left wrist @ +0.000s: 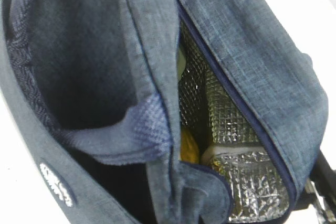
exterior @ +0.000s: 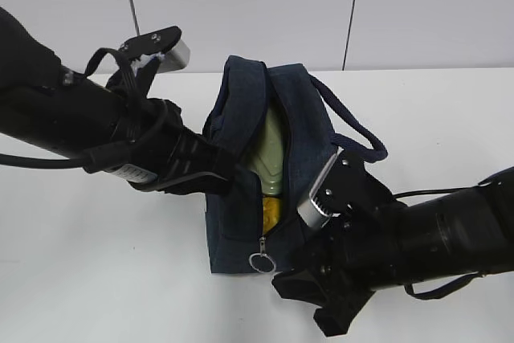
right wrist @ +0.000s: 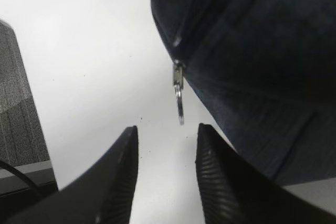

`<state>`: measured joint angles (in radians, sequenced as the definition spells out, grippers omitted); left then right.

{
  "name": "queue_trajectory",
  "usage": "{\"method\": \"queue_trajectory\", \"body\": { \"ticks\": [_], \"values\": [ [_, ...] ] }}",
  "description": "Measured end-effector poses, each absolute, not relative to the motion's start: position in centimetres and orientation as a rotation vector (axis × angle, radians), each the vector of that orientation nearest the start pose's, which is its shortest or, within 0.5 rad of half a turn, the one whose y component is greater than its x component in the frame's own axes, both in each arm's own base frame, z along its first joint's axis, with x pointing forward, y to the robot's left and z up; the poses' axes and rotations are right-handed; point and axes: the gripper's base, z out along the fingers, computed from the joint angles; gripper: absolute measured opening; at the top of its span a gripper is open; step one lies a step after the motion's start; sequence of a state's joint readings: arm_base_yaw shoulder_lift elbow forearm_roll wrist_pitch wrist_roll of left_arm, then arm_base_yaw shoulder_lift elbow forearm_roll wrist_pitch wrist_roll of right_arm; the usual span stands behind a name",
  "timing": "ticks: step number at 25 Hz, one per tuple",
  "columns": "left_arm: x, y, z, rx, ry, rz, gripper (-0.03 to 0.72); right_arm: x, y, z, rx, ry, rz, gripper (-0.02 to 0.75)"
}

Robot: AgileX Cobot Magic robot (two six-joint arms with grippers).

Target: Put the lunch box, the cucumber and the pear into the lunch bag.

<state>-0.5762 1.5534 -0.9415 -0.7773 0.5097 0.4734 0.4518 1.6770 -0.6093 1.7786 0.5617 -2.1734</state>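
The navy lunch bag [exterior: 233, 118] stands open in the middle of the white table. The lunch box's sage-green lid [exterior: 271, 154] shows inside it, with the yellow pear [exterior: 271, 213] below. The pear also shows in the left wrist view [left wrist: 189, 148] beside the silver lining [left wrist: 231, 114]. The cucumber is hidden. My left gripper [exterior: 221, 170] is at the bag's left wall and seems shut on its fabric edge [left wrist: 184, 182]; its fingers are hidden. My right gripper [right wrist: 168, 127] is open and empty, just short of the metal ring pull [right wrist: 179, 103], which also shows in the exterior view [exterior: 261, 263].
The bag's loop handle [exterior: 353, 130] hangs over its right side, above my right arm [exterior: 434, 238]. A dark grey panel [right wrist: 13, 108] stands at the left of the right wrist view. The white table [exterior: 96, 263] lies in front and to the left.
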Motion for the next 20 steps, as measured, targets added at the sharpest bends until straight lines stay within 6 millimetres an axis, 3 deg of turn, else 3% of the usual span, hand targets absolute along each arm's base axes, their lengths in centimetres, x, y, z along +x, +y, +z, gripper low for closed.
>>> {"method": "queue_trajectory", "body": {
  "ticks": [9,20],
  "values": [
    [24.6,-19.8,23.2,0.592,2.501,-0.769,0.014,23.9,16.8,13.0,-1.157,2.117,0.711,0.293],
    [24.6,-19.8,23.2,0.596,2.505,-0.772,0.014,25.7,17.7,13.3,-1.154,2.079,0.707,0.293]
  ]
}}
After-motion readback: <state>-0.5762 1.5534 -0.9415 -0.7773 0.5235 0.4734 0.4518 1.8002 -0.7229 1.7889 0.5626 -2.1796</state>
